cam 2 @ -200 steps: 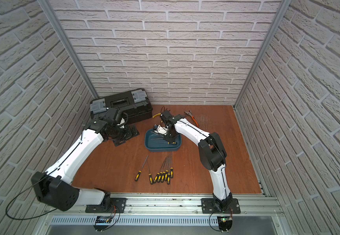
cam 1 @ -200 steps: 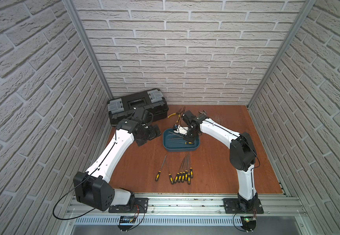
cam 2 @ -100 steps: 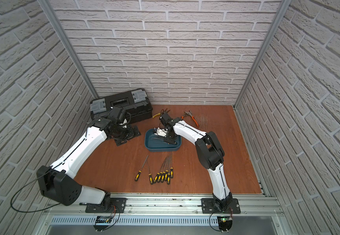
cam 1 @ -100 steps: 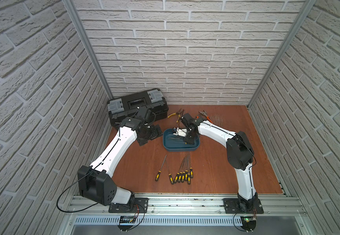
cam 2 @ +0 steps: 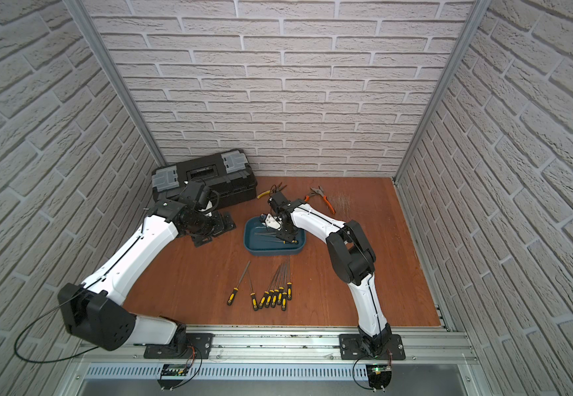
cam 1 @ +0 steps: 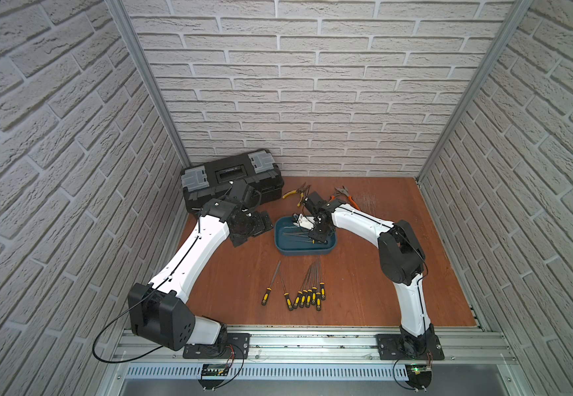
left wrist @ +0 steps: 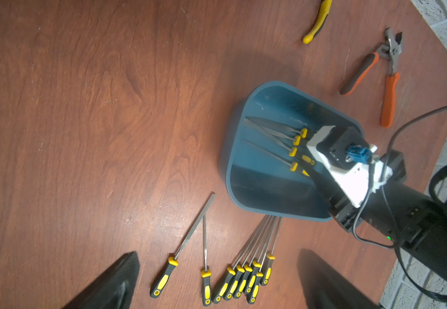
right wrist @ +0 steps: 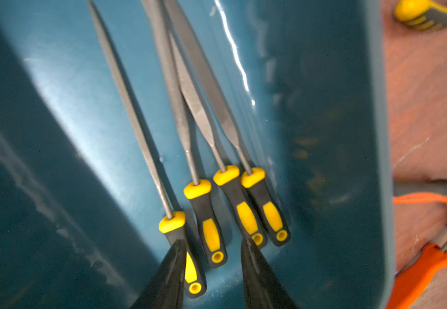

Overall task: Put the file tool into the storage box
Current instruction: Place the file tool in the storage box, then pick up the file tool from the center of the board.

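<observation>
The storage box (cam 1: 303,253) (cam 2: 271,253) is a shallow teal tub in the middle of the table. Several file tools (right wrist: 203,149) with black-and-yellow handles lie side by side on its floor (left wrist: 265,182). My right gripper (right wrist: 213,242) (cam 1: 317,235) reaches down into the box over the handle ends. Its jaws stand apart; one fingertip (right wrist: 175,248) lies against the outermost file's handle (right wrist: 172,224), and nothing is clamped. My left gripper (left wrist: 217,254) (cam 1: 250,226) hangs wide open and empty beside the box.
More files (cam 1: 307,295) (left wrist: 243,278) lie in a fanned row in front of the box, one (cam 1: 271,283) a little apart. A black toolbox (cam 1: 232,175) stands at the back left. Yellow pliers (cam 1: 291,193) and orange pliers (cam 1: 345,195) lie behind the box.
The right gripper's jaws have parted inside the box, leaving the file lying on its floor. The left arm has shifted slightly toward the toolbox.
</observation>
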You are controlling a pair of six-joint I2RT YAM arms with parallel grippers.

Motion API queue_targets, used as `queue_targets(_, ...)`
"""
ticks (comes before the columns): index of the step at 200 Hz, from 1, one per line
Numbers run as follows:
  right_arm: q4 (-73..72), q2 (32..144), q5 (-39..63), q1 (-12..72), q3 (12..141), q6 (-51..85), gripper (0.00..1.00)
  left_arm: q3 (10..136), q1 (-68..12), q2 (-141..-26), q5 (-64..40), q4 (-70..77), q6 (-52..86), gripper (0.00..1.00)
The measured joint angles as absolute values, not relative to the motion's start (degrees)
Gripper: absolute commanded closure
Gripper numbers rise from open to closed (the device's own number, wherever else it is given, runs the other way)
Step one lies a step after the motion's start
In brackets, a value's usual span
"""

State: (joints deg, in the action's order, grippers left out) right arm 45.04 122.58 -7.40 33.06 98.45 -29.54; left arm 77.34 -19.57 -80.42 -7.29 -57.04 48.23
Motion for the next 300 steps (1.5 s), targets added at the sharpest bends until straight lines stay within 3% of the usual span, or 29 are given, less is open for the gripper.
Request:
queue_targets(42,40.93,116.64,-8.95,32.36,94.56,-17.56,0.41,77.28,-19.57,-80.42,-7.31,-56.97,48.21,0.02)
queue_targets(123,38.33,93.78,-1.91,33.23,81.06,18.81,0.49,77.41,-17.89,-80.14,-7.35,-56.49,42.17,0.02)
queue_targets(178,43.05,84.29,-6.17,46.72,66.61,39.07,0.47,75.50,-16.05,-79.50,-10.22,-54.43,36.99,0.02)
queue_targets(212,43.03,77.08,-8.10,50.59,55.94,50.85,0.46,70.35,-15.75,-78.76,-13.04,-51.94,35.99,0.02)
queue_targets(254,42.19,77.76,-8.10,52.58,52.42,57.06,0.46,68.34,-15.75,-80.36,-18.41,-50.35,35.03,0.02)
queue_targets(300,42.15,87.83,-7.70,52.77,57.01,56.10,0.49,68.36,-15.77,-84.95,-22.17,-51.13,30.79,0.02)
